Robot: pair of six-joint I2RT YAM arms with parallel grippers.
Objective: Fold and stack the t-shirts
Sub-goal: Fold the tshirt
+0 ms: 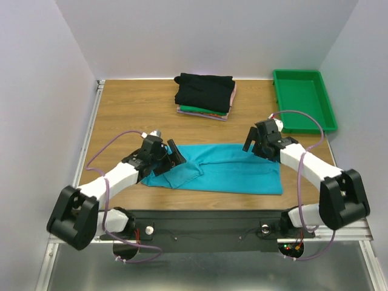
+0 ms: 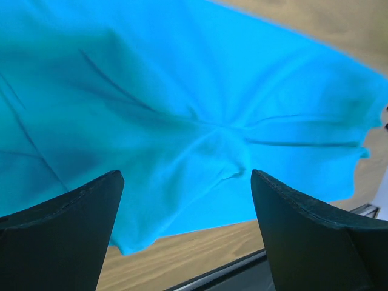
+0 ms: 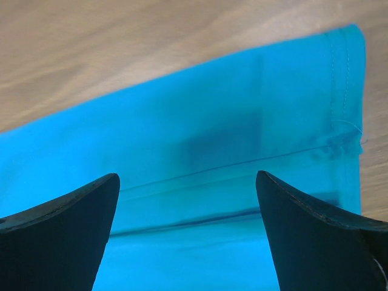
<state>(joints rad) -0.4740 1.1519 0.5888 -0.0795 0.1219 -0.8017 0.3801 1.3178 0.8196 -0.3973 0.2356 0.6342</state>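
A teal t-shirt (image 1: 224, 170) lies folded lengthwise near the table's front edge, its left end bunched. It fills the left wrist view (image 2: 182, 109) and the right wrist view (image 3: 200, 151). My left gripper (image 1: 168, 156) hovers open over the shirt's bunched left end. My right gripper (image 1: 254, 142) hovers open over the shirt's far right edge. Neither holds anything. A stack of folded shirts stands at the back: black (image 1: 205, 90) on top, green (image 1: 200, 110) and pink (image 1: 233, 97) beneath.
A rigid green plastic tray (image 1: 303, 100) stands at the back right. The wooden table (image 1: 127, 109) is walled by white panels. A metal rail runs along the front edge (image 2: 230, 267).
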